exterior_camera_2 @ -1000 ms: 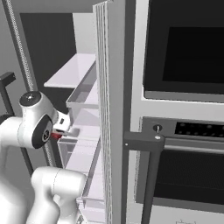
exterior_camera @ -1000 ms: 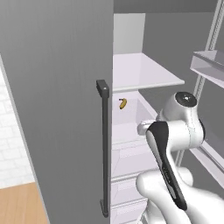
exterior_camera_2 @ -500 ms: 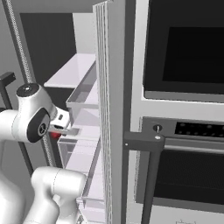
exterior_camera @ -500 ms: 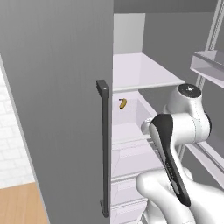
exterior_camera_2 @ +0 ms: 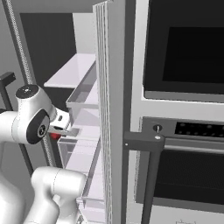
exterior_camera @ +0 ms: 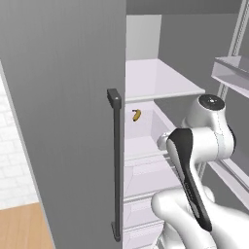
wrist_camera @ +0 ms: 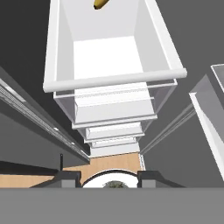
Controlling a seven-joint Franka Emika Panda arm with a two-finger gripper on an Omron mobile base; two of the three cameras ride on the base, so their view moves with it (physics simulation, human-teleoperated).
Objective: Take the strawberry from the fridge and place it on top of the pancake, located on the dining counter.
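The fridge point(exterior_camera: 63, 97) stands open, its grey door and dark bar handle point(exterior_camera: 115, 165) near me. In the right base view my gripper point(exterior_camera_2: 60, 131) hangs in front of the white shelves. A tiny dark-red strawberry point(exterior_camera_2: 54, 135) sits at its tips, and the gripper is shut on it. The hand view looks down over a white drawer point(wrist_camera: 113, 78), with my gripper point(wrist_camera: 110, 179) at the bottom. A small dark bit of the strawberry point(wrist_camera: 114, 185) shows between the fingertips point(wrist_camera: 70, 177). The pancake and the dining counter are out of view.
A small yellow banana-like item point(exterior_camera: 136, 115) lies at the back of a shelf, also at the top of the hand view as the banana-like item point(wrist_camera: 100, 3). Door bins point(exterior_camera_2: 83, 100) and the right door's edge point(exterior_camera_2: 114, 109) stand close on my right. Built-in ovens point(exterior_camera_2: 183, 57) lie beyond.
My arm's upper joint has swung slightly up and to the right in the left base view. The gripper with the red strawberry has barely shifted.
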